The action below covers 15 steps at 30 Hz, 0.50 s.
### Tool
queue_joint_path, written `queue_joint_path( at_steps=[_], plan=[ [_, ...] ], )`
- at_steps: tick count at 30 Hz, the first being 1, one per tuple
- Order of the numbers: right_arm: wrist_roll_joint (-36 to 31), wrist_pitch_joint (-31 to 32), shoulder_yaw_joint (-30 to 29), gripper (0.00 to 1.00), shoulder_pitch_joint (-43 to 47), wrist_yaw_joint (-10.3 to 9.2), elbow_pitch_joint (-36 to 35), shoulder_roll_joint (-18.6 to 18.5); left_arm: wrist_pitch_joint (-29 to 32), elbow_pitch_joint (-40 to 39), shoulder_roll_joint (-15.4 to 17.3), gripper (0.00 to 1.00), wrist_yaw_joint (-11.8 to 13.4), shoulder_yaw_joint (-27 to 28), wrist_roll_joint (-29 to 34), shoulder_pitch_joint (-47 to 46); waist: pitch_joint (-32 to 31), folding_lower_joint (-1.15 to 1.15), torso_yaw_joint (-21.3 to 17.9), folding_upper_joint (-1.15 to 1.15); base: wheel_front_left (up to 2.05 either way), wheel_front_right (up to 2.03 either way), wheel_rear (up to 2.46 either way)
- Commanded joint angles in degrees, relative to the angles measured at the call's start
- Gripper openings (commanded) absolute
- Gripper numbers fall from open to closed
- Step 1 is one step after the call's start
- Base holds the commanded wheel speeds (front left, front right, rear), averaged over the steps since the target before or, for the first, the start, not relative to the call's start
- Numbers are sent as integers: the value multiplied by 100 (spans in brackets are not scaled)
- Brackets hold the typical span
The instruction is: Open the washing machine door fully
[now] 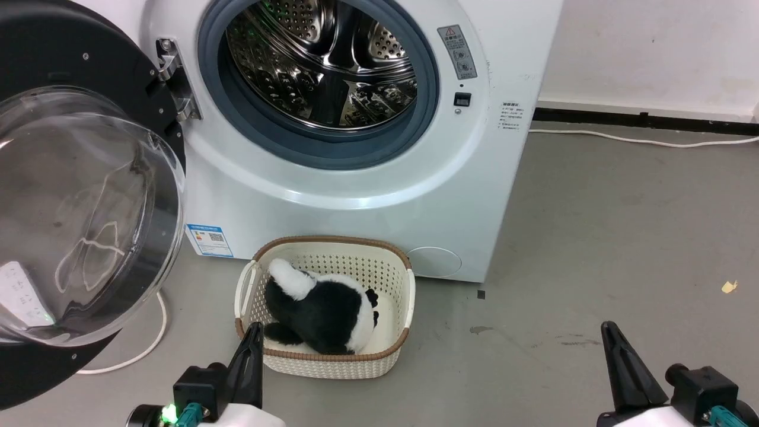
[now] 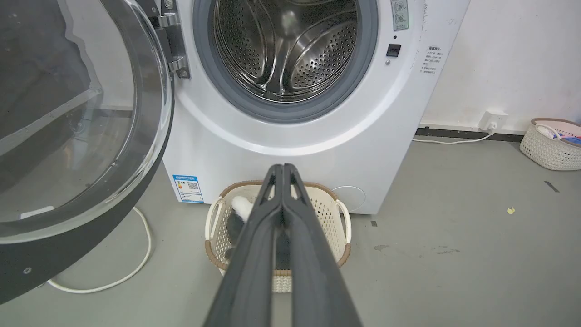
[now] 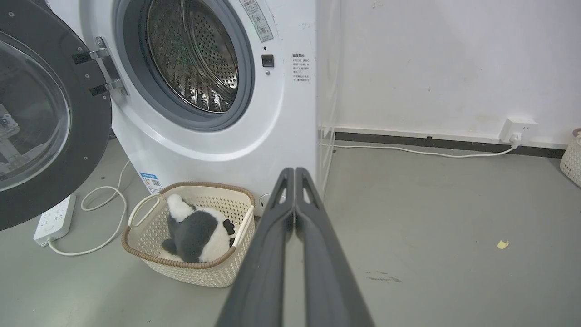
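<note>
washing machine door [image 1: 89, 207] is hanging swung out at the left of the head view, held by the hinge [image 1: 175, 80] just left of the drum [image 1: 323, 65] opening. its top, left and bottom edges are running off frame there, so can't tell how far it's open. its glass bowl is bulging toward the camera and warping whatever is lying behind it. washing machine [image 1: 356, 201] is standing at upper centre, top cut off.

left gripper [image 2: 283, 169] is sitting with fingers pressed together, gripping nothing. it's pointing at the basket [image 1: 332, 370] and covering most of it in the left wrist view. right gripper [image 3: 295, 171] is likewise pinched together and empty, at lower right of the head view, well apart from the door.

black-and-white plush toy [image 1: 320, 314] is lying in the basket, face hidden. white cable [image 1: 148, 344] is looping on the floor under the door, running to a power strip [image 3: 54, 220].
</note>
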Motion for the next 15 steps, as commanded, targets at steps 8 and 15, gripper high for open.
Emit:
queue_joint_path(
  at_steps=[8,15],
  plan=[
    [-114,115,22,0,-138,3,-71,11,114,-105,-1,0,0,76,88,-91,-4,0,-19,0,0,0,0],
    [-186,221,36,0,-187,3,-100,13,220,-179,-2,0,0,126,151,-107,-7,0,-39,0,0,0,0]
  ],
)
